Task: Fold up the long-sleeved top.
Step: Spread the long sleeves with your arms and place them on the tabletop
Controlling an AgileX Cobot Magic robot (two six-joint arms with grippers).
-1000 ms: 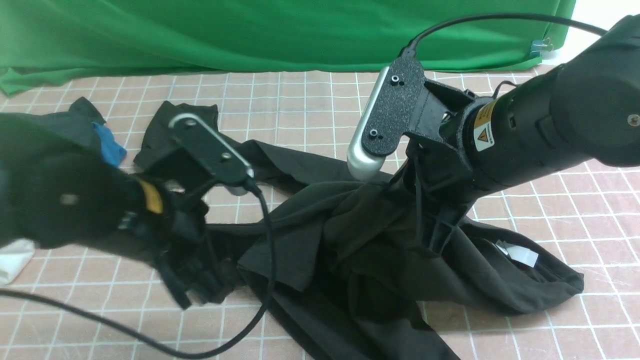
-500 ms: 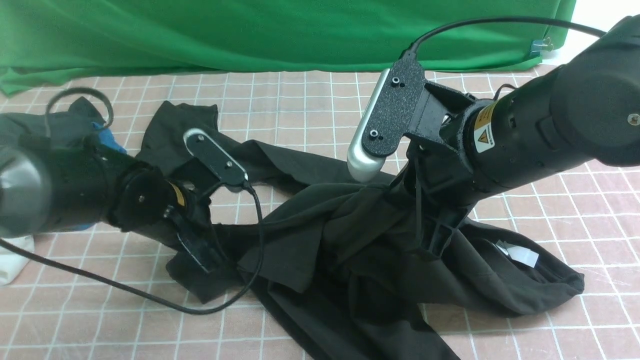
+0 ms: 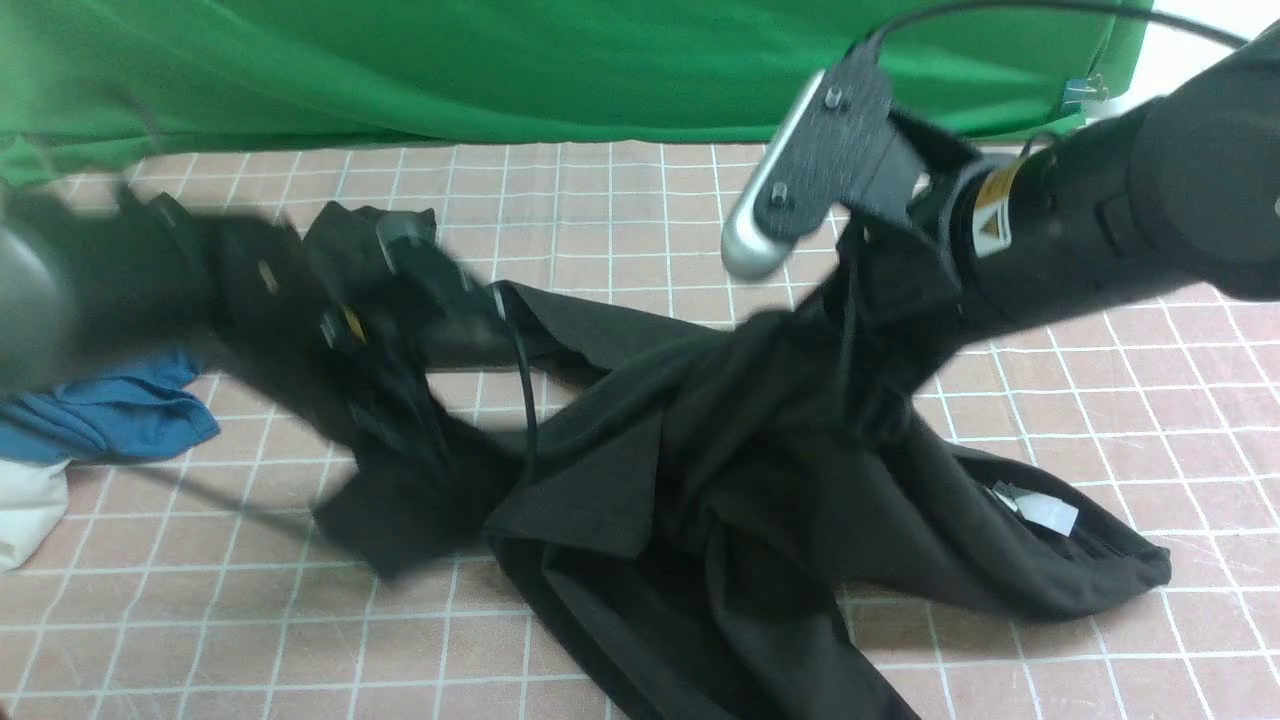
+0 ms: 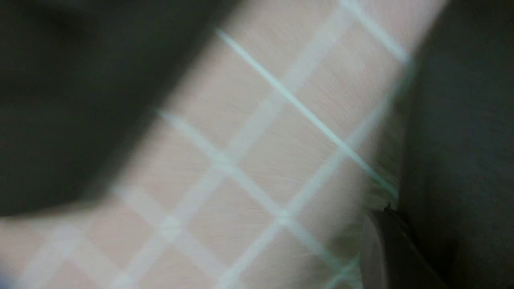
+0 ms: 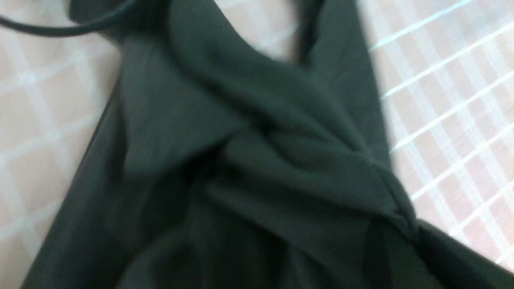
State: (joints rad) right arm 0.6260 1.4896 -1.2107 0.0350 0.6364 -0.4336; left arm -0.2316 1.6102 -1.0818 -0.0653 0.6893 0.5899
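both arms had swung farther away since the earlier frames. the right gripper (image 3: 868, 372) was hauling a peak of the long-sleeved top (image 3: 700, 480) up off the table (image 3: 600, 200), its jaws clamped on bunched cloth. the left gripper (image 3: 392, 432), blurred, had snapped closed and seemed to pinch the top's left flap. the top lay crumpled across the middle of the table, sleeves twisted, right of the blue garment (image 3: 110, 415). judging by that, no fold was made yet; spreading it flat and every fold remained.
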